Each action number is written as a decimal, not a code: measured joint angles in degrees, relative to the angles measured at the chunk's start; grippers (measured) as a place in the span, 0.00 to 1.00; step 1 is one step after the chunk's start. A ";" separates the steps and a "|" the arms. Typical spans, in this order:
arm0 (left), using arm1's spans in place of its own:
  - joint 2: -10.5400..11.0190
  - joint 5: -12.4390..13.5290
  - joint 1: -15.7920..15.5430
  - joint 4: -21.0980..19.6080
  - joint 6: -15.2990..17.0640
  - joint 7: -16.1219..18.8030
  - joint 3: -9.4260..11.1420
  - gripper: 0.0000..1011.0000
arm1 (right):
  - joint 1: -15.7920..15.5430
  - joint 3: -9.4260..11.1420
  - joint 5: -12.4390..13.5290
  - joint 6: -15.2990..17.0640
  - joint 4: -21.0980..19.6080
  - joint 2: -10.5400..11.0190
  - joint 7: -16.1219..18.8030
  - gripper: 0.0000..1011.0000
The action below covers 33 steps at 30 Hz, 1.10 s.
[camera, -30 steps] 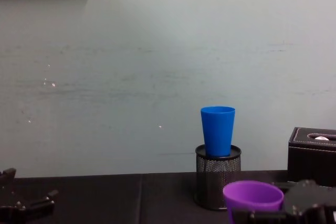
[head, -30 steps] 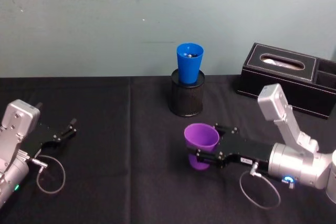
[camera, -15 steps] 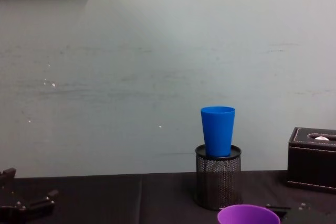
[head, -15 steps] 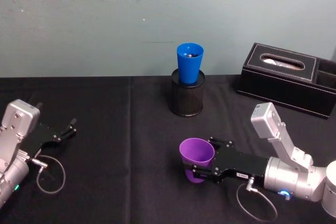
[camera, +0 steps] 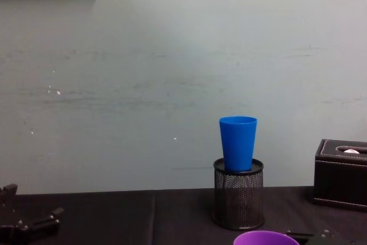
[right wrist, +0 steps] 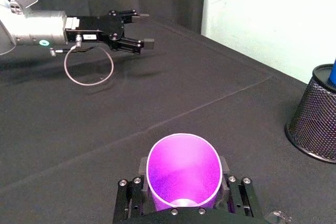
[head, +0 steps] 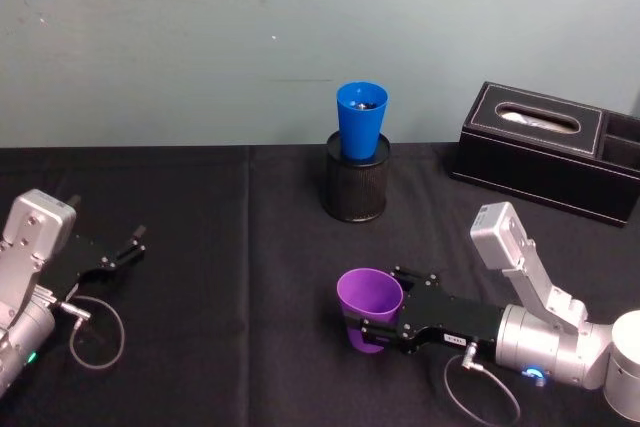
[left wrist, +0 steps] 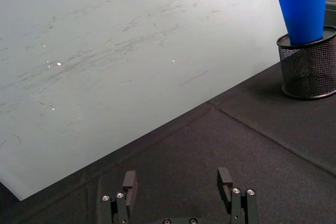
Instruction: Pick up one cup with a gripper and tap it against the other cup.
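A black cloth is covering the surface point(head: 250, 247), and a pale green wall is standing behind it. The right claw point(head: 372, 325) is reaching in from the near right, its flat black fingers clenched on the purple cup point(head: 368, 307) from both sides. The cup is sitting upright in that grasp with its wide rim open upward, in the near middle of the surface; whether its base is touching the cloth cannot be told. In the right wrist view the purple cup point(right wrist: 182, 174) is lying between the claw's fingers point(right wrist: 137, 174).

Farther back, well apart from the purple cup, the blue cup point(head: 361, 121) is standing upright on an upturned black mesh holder point(head: 356, 187) near the wall. To the right of the holder a black tissue box point(head: 545, 147) is resting at the far right.

The left claw point(head: 130, 244) is hanging idle at the near left above the cloth, its fingers spread apart and grasping nothing, with a cable loop point(head: 95, 332) beside its arm.
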 joint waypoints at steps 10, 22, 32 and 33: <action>0.00 0.00 0.00 0.00 0.00 0.00 0.00 0.99 | 0.05 -0.01 0.21 0.85 0.28 -0.18 0.33 0.73; 0.00 0.00 0.00 0.00 0.00 0.00 0.00 0.99 | 0.10 0.33 1.49 2.33 0.90 -0.38 0.48 0.73; 0.00 0.00 0.00 0.00 0.00 0.00 0.00 0.99 | 0.12 0.30 1.36 2.32 0.87 -0.37 0.47 0.73; 0.00 0.00 0.00 0.00 0.00 0.00 0.00 0.99 | 0.12 0.30 1.35 2.31 0.87 -0.36 0.47 0.73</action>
